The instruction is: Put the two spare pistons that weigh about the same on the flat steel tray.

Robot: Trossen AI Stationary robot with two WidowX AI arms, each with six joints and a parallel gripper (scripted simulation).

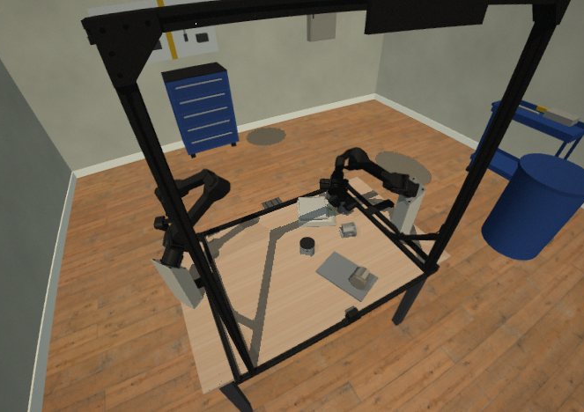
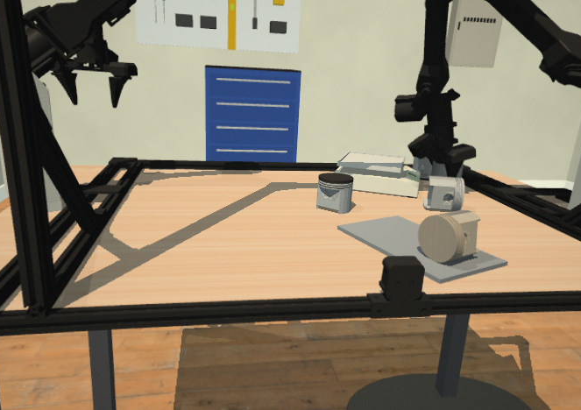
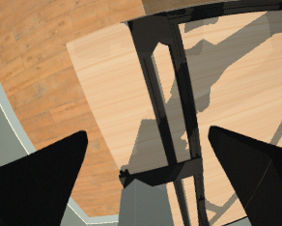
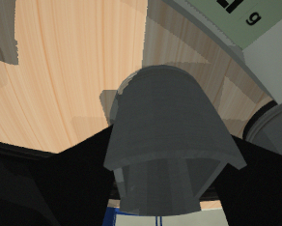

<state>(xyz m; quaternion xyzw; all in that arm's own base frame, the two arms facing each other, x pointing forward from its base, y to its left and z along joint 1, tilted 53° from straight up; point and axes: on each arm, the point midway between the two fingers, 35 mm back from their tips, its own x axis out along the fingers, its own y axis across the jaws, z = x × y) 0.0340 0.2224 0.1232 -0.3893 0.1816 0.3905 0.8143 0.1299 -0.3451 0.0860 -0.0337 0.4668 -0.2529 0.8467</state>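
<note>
- Tan metal piston (image 1: 360, 277) (image 2: 445, 236), one; on its side upon the flat steel tray (image 1: 333, 266) (image 2: 378, 231), exterior-camera side of the right gripper (image 1: 342, 203) (image 2: 440, 164) (image 4: 171, 130).
- Grey piston (image 2: 440, 170) (image 4: 166, 121), one; between the right gripper's fingers, apparently gripped; whether lifted, cannot tell.
- Dark-topped piston (image 1: 306, 246) (image 2: 334, 193), silver side-lying piston (image 1: 348, 230) (image 2: 445, 193), neighbouring grey piston (image 2: 421, 166) (image 4: 275, 130); all off the tray, the last just beside that gripper.
- Left gripper (image 1: 171, 240) (image 2: 95, 105) (image 3: 148, 130); wide open, empty, raised.
- Progress: one placed, seemingly one to go; matching weights unconfirmed, release and withdrawal outstanding.
- Desk (image 1: 253, 272) (image 2: 232, 261) (image 3: 101, 87) (image 4: 63, 72), pale wood; digital scale (image 1: 313, 209) (image 2: 382, 186) (image 4: 270, 58) beside the right gripper.
- Room: blue drawer cabinet (image 1: 200, 111) (image 2: 251, 116) beyond both grippers; plank floor.
</note>
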